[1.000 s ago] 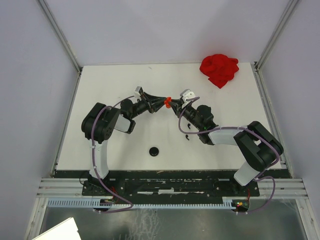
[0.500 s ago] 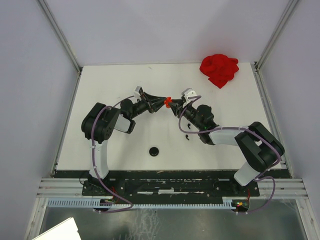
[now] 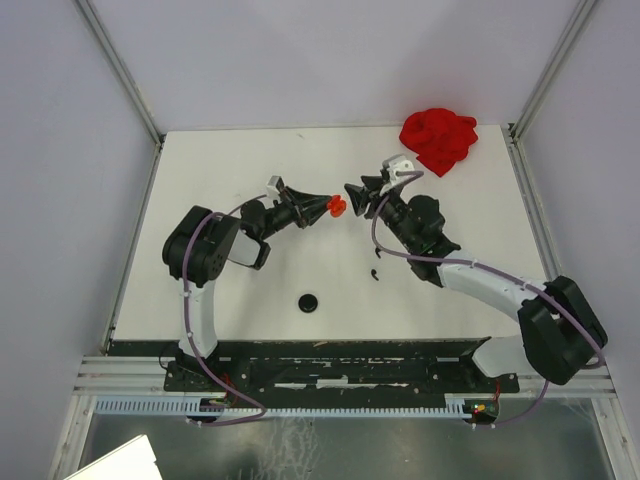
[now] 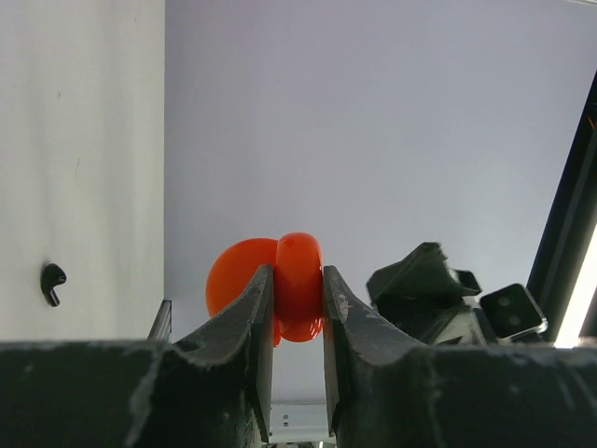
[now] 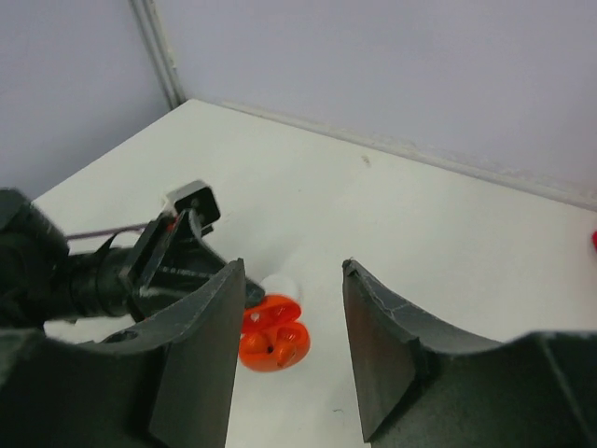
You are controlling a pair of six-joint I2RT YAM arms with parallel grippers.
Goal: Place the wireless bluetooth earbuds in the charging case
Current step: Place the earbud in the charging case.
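My left gripper (image 3: 328, 205) is shut on the red charging case (image 3: 337, 206) and holds it above the table. The left wrist view shows the case (image 4: 298, 285) edge-on, pinched between my fingers. The right wrist view shows the case (image 5: 273, 341) open, with no earbud seated in it. My right gripper (image 3: 352, 190) is open and empty, a short way right of the case. A black earbud (image 3: 374, 274) lies on the table and also shows in the left wrist view (image 4: 51, 283).
A black round disc (image 3: 308, 302) lies on the table nearer the arm bases. A red crumpled lump (image 3: 438, 138) sits at the far right corner. A small white round thing (image 5: 280, 285) lies under the case. Walls enclose the white table (image 3: 240, 160).
My right gripper has drawn back from the red case, up and to the right, and its arm has stretched out. The left gripper still holds the case in the same place.
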